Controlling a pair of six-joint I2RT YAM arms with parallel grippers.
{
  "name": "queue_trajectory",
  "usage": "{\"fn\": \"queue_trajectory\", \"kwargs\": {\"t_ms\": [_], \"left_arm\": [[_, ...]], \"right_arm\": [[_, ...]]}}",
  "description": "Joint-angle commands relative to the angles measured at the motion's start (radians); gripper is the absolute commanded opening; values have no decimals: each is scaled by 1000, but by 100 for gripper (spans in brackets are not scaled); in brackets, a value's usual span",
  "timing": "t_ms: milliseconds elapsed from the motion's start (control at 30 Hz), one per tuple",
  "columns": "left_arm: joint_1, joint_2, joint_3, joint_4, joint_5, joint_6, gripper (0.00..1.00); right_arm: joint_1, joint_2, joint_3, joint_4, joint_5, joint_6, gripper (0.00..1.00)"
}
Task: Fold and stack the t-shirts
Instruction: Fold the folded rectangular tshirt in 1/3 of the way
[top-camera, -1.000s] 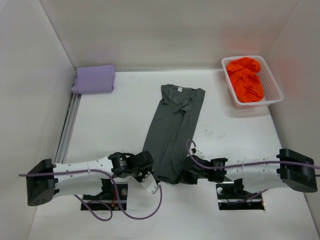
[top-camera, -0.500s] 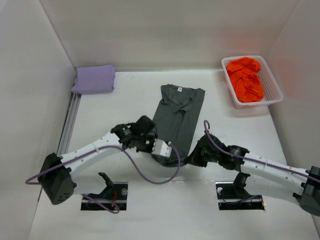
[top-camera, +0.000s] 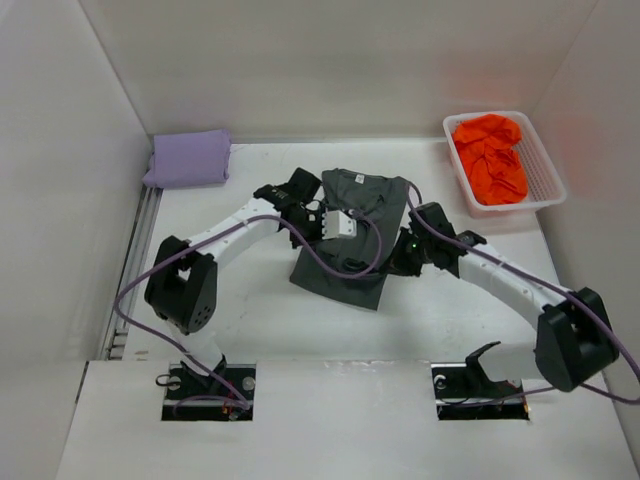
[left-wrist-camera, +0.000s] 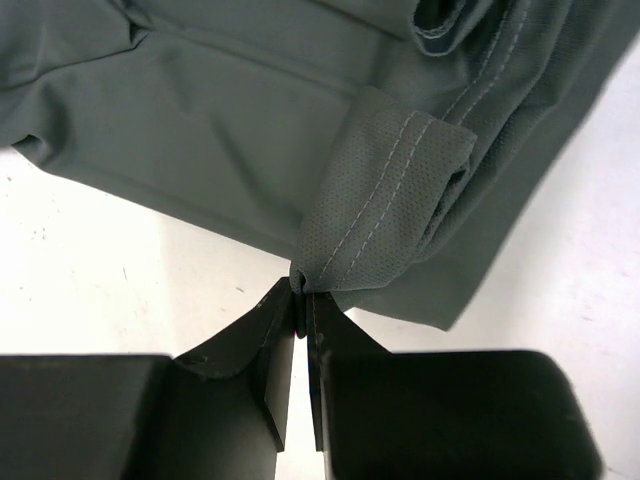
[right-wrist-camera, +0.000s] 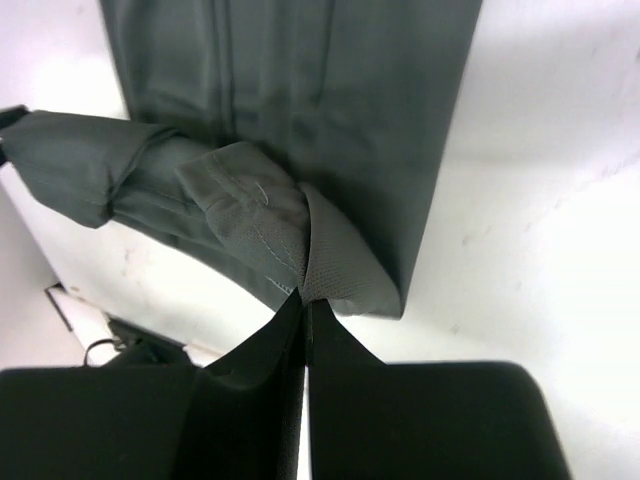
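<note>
Now the dark grey t-shirt (top-camera: 345, 270) is doubled over: a second ago it lay stretched long down the middle of the desk (top-camera: 240, 310) with both arms low in the frame at its near hem, and since then the hem has been carried up toward the collar, so the cloth reaches only nearly three-quarters as far down the picture. The left fingers (left-wrist-camera: 265, 340) are clenched on a stitched hem corner, and the right fingers (right-wrist-camera: 270, 345) pinch the other corner just as tightly. The halving fold looks almost laid, and letting go over the middle of the shirt seems the likely next step. The lavender t-shirt (top-camera: 188, 158) sits folded at the upper left, and the orange t-shirt (top-camera: 490, 158) is still crumpled in the white basket (top-camera: 548, 185) at the upper right. The desk is plain white, boxed in by white walls, with a metal rail (top-camera: 135, 250) along its left edge.
</note>
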Motion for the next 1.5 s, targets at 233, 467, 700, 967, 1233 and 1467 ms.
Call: {"fn": "queue_trajectory", "kwargs": {"t_ms": [233,467,700,967,1233,1467], "left_arm": [[60,211,235,59,-9,-104,7],[83,309,292,87,-28,-135,13],[110,390,392,147,-110,-179,24],[185,355,518,138,-154,-268,41],[161,-30,-52,81,-15,-54,52],[11,-170,-399,292,-61,23,57]], "right_arm": [[-125,255,197,63,-126,-165,4],[-173,410,300,77,-137,-187,11],[-262,487,398,96,-117,-196,29],[-312,467,450,97,-94,-240,39],[-184,192,113,112,-48,-152,56],[-64,186,-80,315,-43,46,61]]}}
